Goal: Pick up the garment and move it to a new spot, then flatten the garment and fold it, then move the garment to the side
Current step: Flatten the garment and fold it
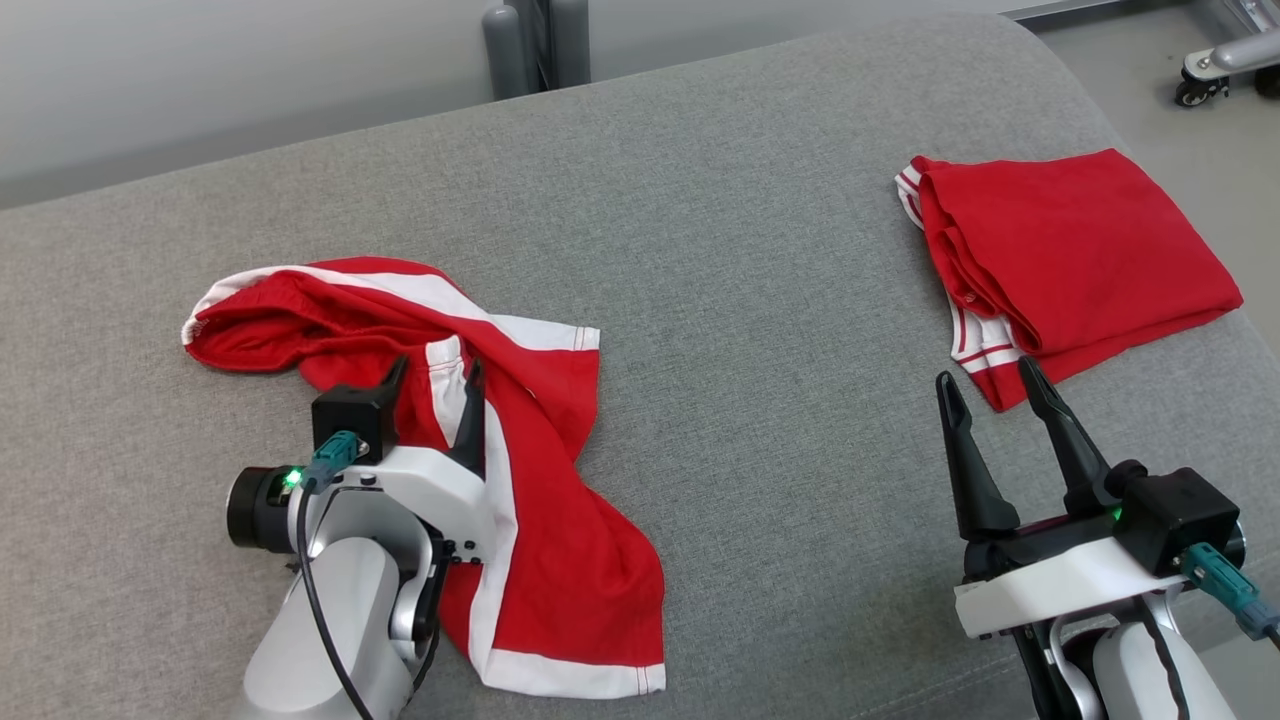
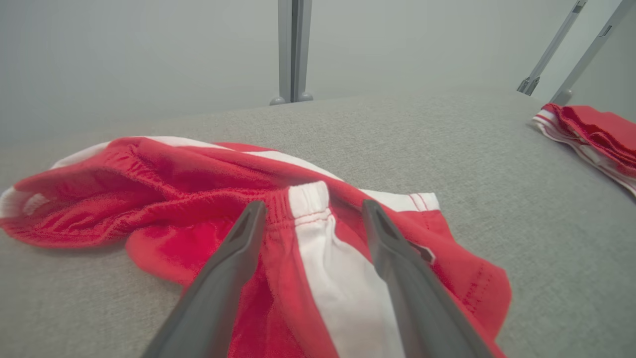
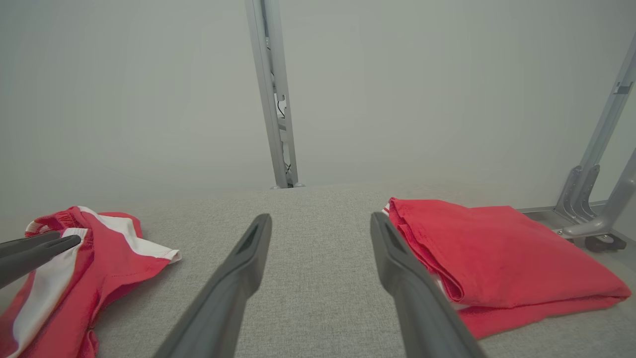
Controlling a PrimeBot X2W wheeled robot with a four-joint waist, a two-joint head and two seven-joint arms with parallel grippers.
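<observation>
Left gripper [image 1: 438, 365]: jaws spread wide, nothing pinched between them. We see its two dark fingers [image 2: 233, 268] reaching over the crumpled garment [image 1: 560, 540], one on each side of the white side stripe, just below the gathered waistband. We cannot tell whether the fingertips touch the cloth or stand just above it

Right gripper [image 1: 985, 372]: jaws likewise apart and empty, over bare grey fabric surface [image 1: 750, 350]. Its fingertips point at the near corner of the folded garment [image 1: 1070, 240] and stop just short of it; the right finger is the closer one

Garment, task item: red shorts with white bands, lying unfolded and rumpled on the left half of the surface. The waistband end is bunched toward the far left; one leg runs down toward the near edge, its white hem flat. The left forearm covers part of the near side

Folded garment: a red piece of the same kind, in a neat rectangle at the far right of the surface, white-striped edges showing at its left and near sides. Well apart from the rumpled one

Beyond the surface: a grey upright post [image 3: 276, 99] at the back, a caster wheel [image 1: 1195, 92] on the floor at far right
</observation>
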